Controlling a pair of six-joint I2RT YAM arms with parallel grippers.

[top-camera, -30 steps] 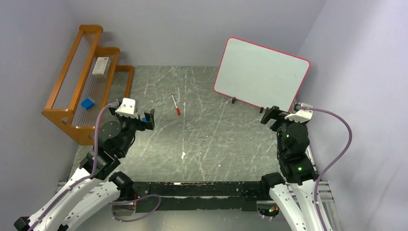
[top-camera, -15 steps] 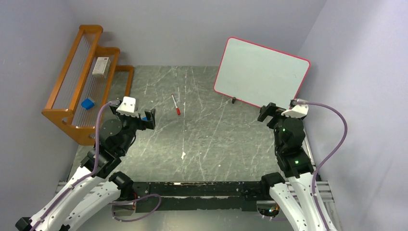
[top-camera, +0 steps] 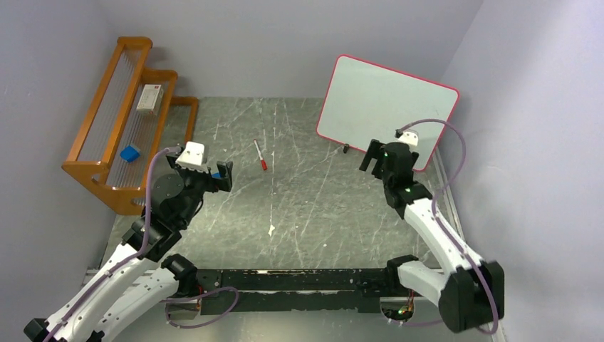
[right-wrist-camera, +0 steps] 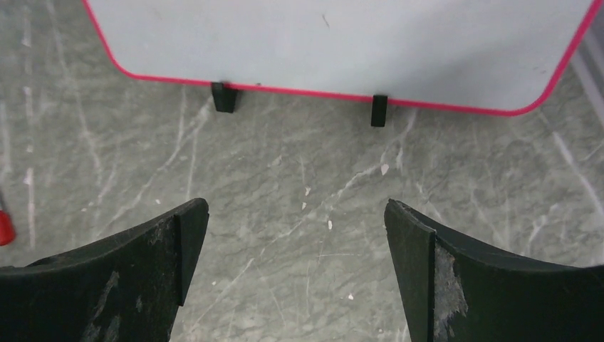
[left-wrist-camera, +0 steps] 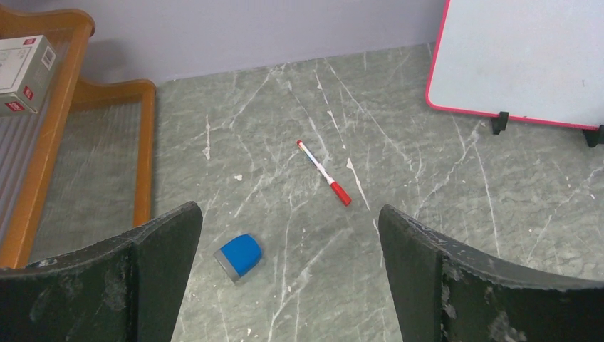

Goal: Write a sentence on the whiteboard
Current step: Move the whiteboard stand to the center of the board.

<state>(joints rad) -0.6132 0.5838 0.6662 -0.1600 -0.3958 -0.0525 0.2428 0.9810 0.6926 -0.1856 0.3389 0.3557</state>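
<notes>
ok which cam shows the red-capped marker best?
Left wrist: the marker lies whole and unblocked on the table, framed by the open left hand, red cap nearest the camera. Top external shows the marker whole but small. Right wrist catches only a red sliver at its left edge, possibly the cap.

Blank-looking whiteboard [top-camera: 384, 110] upright, far right.

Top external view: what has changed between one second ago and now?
The right end effector moved left and away from its base, toward the lower edge of the whiteboard. It is open and took hold of nothing. The left end effector shifted only slightly and is open too. The whiteboard and the red-capped marker stayed where they were.
</notes>
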